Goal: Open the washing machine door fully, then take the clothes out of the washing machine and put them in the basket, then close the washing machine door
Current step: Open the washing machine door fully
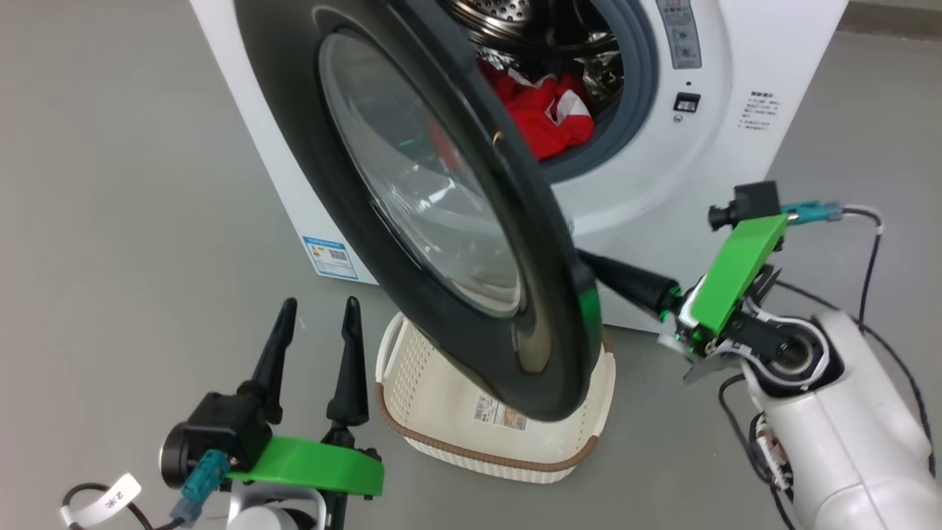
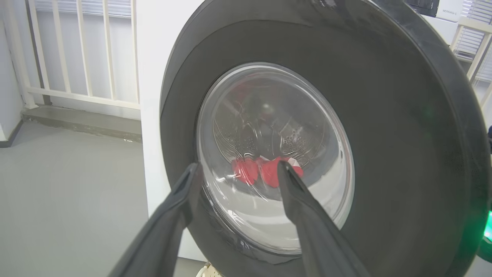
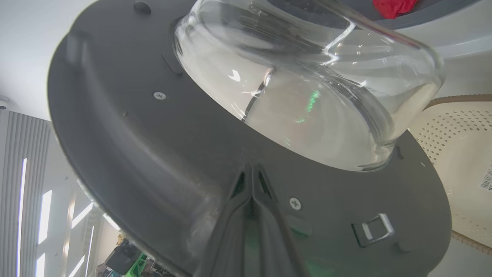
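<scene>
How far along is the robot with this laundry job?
Early days. The washing machine door is part-way open, not fully. In hand: the right gripper, shut, is at the door's inner face, seemingly pushing it wider; the left gripper hovers open. Left to do: the red clothes lie in the drum, the basket below shows none, and the door needs closing afterwards.

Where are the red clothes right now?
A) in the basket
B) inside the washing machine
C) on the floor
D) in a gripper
B: the clothes lie in the drum of the washing machine, seen past the partly open washing machine door; the visible part of the basket has no clothes in it.
</scene>
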`<state>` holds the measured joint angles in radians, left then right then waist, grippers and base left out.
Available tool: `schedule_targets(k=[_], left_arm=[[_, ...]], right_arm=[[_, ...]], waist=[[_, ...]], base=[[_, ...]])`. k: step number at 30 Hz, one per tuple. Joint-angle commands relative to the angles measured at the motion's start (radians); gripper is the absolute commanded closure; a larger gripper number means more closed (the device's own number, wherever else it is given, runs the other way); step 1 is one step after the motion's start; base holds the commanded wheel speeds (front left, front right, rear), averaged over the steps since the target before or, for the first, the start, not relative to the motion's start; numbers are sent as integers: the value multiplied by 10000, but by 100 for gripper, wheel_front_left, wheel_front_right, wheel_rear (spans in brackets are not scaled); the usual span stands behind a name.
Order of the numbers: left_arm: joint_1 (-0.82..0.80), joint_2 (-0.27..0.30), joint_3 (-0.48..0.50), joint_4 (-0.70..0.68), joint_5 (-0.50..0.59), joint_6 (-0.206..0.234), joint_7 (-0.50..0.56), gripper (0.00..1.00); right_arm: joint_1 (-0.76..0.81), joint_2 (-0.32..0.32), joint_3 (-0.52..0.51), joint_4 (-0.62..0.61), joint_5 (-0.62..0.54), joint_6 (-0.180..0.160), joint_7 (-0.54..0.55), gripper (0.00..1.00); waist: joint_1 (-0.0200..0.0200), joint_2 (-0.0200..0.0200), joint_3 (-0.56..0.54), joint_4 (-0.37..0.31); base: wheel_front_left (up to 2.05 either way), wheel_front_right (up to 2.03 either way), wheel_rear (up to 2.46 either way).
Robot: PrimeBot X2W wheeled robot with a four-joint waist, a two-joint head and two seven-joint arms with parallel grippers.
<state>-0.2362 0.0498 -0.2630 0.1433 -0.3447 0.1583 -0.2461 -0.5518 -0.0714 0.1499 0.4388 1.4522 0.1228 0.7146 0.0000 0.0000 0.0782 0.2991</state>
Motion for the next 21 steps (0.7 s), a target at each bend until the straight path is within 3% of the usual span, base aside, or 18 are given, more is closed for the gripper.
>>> schedule_targets(k=[1,21], left_arm=[[18,187,312,-307,-86,98,43,0],[216,354,279,-468,-231,237,249,0]], right_arm=[[31,210,301,-445,223,79,-83,100],[990,211,1561,-1010,1113,79,-737,100]], waist=[[0,0,-88,88],[0,0,-356,1153]], base=[[0,0,0],[0,0,0]])
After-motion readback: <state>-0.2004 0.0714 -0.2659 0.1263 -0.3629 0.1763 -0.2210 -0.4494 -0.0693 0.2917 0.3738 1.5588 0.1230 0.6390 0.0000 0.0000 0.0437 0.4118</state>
